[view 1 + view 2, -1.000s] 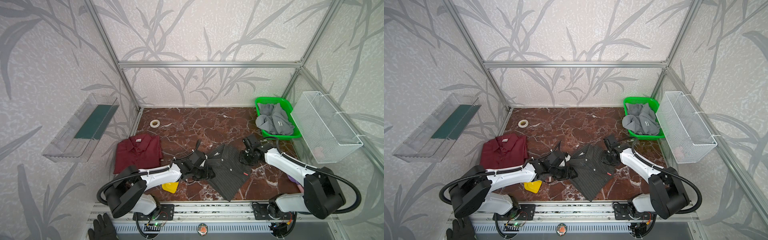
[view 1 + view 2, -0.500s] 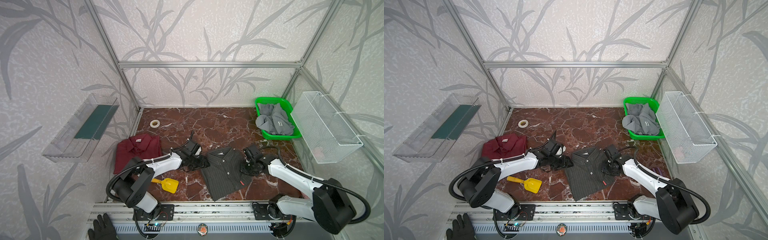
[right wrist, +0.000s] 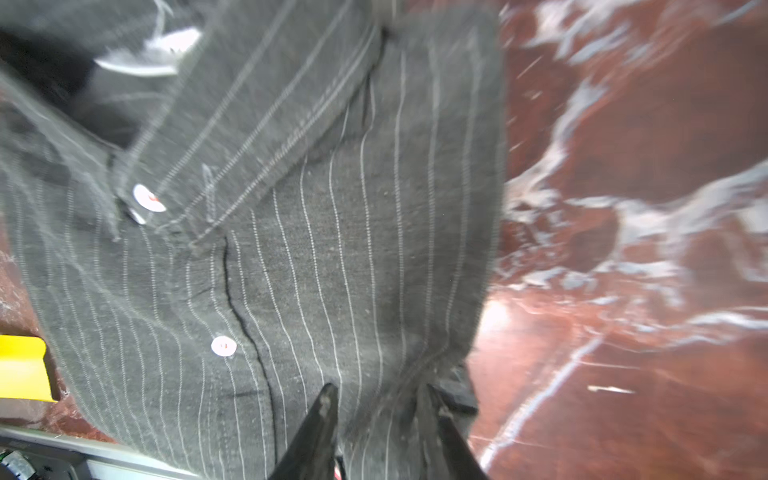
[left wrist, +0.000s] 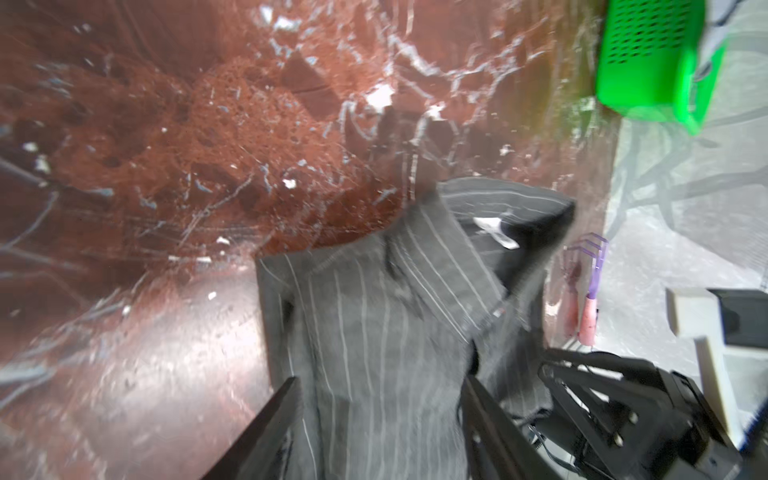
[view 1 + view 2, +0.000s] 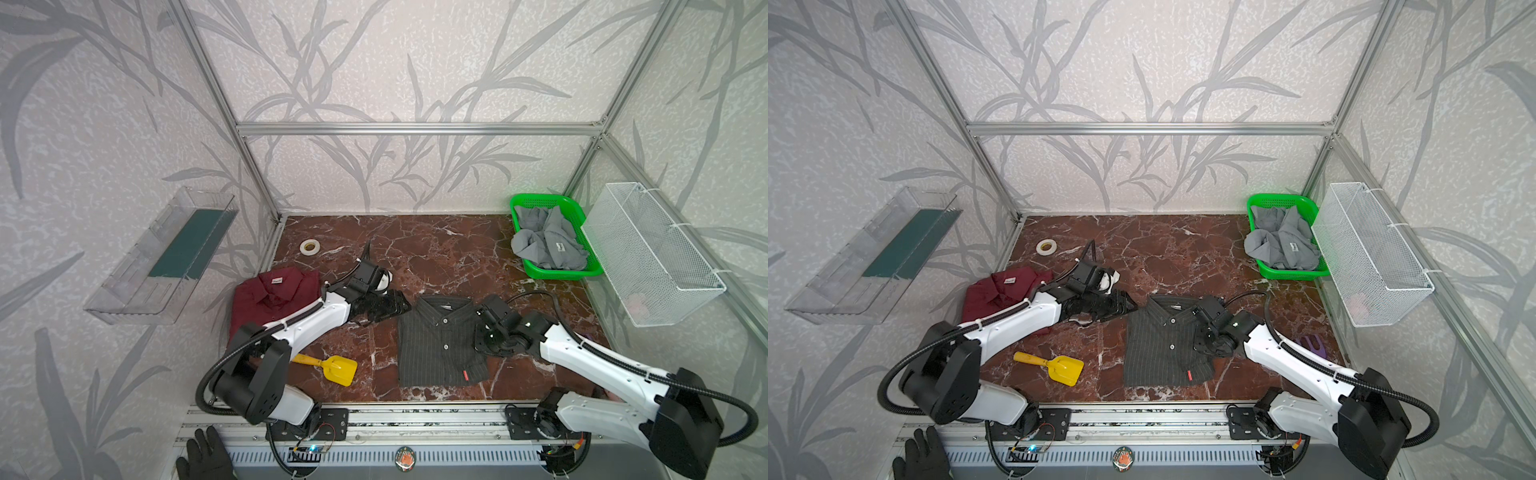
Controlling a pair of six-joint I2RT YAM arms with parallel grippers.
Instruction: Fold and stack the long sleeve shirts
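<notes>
1. At the counter's (image 5: 440,249) 6 o'clock: pinstriped shirt (image 5: 436,340), folded flat.
2. Left tool (image 4: 378,386) open at the left side, right tool (image 3: 378,390) down on the cloth near the right edge, likely to carry it level.
3. Maroon shirt (image 5: 270,299), 9 o'clock: probable stack base.

Top views bright, even, sharp; wrist views motion-blurred; glare on tabletop (image 4: 174,374)

Marble table (image 5: 436,249) holds maroon shirt (image 5: 270,295), pinstriped shirt (image 5: 432,345), scoop (image 5: 338,368), tape (image 5: 310,247), basket (image 5: 561,274).
</notes>
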